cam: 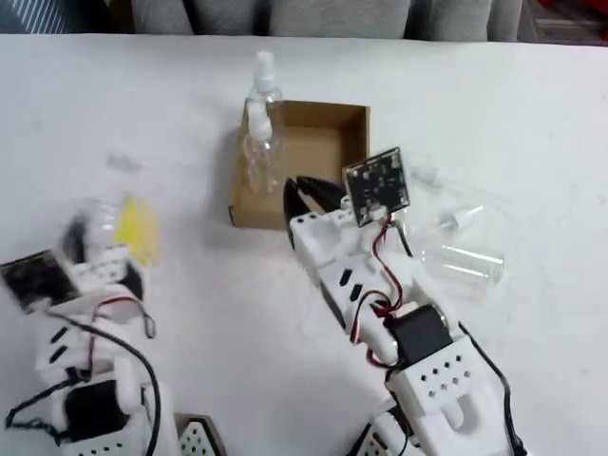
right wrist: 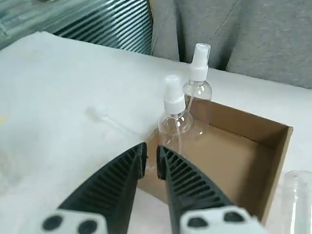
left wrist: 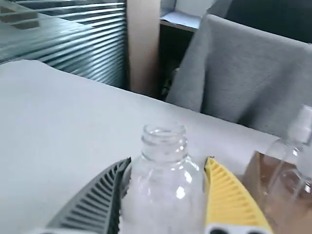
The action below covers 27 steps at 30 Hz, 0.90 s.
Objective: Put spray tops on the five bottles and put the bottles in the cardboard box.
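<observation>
1. High view first, and I'm working both arms: my left gripper point(cam: 106, 223) is sitting low at 8 o'clock on the table point(cam: 237, 313), while my right gripper point(cam: 306, 192) is hovering near the middle, right over the near edge of the cardboard box point(cam: 323, 157).
2. Left wrist view now: my grey finger and my yellow finger are clamping an open-necked bottle point(left wrist: 163, 195), one finger on each side of its shoulder. The bottle is standing upright between them, with its threaded mouth pointing up.
3. Right wrist view: my black fingers point(right wrist: 122, 185) are lying almost together with just a thin slit between the tips, and they are holding nothing. They are pointing toward 12 o'clock, at the box's near left corner.
4. Two finished bottles are standing upright at the box. The near capped bottle point(right wrist: 174, 119) is leaning against the 9 o'clock wall, and the far capped bottle point(right wrist: 197, 87) is sitting at the 11 o'clock corner. Both are wearing white spray tops. I cannot tell whether either one is standing inside the box or just outside its wall.
5. Out at 4 o'clock from the box, a loose bottle point(cam: 463, 263) is lying on its side, and one spray top point(cam: 456, 217) is resting just beside it on its 12 o'clock side.
6. Over at 9 o'clock from the box, well apart from it, another spray top point(cam: 122, 163) is lying flat on the table.
</observation>
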Tool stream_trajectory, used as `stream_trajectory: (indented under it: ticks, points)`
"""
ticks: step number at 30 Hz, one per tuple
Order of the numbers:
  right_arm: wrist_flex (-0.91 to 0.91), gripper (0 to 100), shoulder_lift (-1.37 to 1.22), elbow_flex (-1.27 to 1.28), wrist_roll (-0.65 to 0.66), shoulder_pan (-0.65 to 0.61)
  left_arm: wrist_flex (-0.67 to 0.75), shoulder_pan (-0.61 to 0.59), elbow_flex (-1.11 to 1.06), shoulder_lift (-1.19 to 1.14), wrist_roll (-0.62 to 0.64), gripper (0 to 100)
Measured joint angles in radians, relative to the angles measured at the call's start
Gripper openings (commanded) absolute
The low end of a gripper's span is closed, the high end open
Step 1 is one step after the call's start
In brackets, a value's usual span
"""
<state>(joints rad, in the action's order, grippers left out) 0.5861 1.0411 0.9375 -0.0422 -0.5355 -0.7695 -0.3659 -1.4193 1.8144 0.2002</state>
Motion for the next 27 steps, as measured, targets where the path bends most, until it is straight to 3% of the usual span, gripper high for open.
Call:
stream_trajectory:
  ticks: [7, 11, 20, 27]
  points:
    - [0.002, 1.5, 0.000, 0.041, 0.060, -0.017, 0.035, -0.147, 0.041, -0.091, -0.003, 2]
    - [0.002, 1.5, -0.035, 0.052, 0.069, -0.058, 0.101, -0.215, 0.153, -0.358, -0.005, 2]
    - [-0.054, 1.5, -0.187, 0.052, 0.075, -0.063, 0.106, -0.374, 0.637, -1.071, -0.005, 2]
    - [-0.054, 1.5, -0.198, 0.052, 0.115, -0.063, 0.106, -0.485, 0.905, -1.445, -0.005, 2]
